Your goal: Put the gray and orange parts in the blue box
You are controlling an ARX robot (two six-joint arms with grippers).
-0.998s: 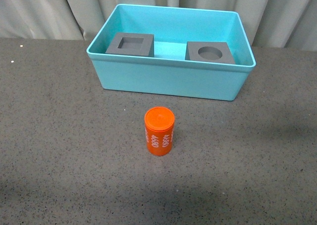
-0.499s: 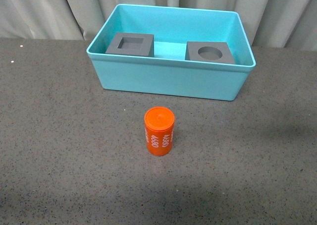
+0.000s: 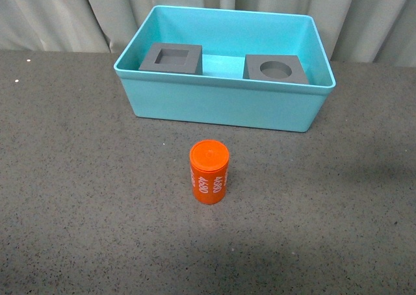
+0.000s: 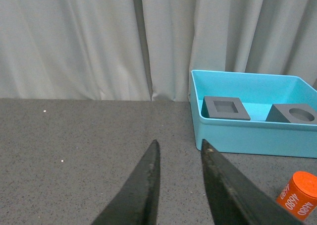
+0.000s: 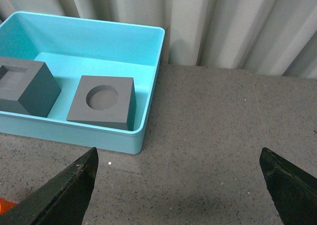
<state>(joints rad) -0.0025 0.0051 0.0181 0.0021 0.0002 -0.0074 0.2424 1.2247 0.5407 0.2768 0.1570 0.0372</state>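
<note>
The blue box (image 3: 221,106) stands at the back of the dark table. Inside it sit two gray cubes: one with a square recess (image 3: 171,58) on the left, one with a round recess (image 3: 275,68) on the right. The orange cylinder (image 3: 208,172) with white digits stands upright on the table in front of the box. Neither arm shows in the front view. In the left wrist view my left gripper (image 4: 179,143) is partly open and empty over bare table, the orange cylinder (image 4: 297,195) off to one side. My right gripper (image 5: 179,155) is open and empty beside the box (image 5: 143,131).
Grey curtains (image 3: 52,15) hang behind the table. Dark speckled tabletop (image 3: 78,178) stretches around the cylinder on all sides.
</note>
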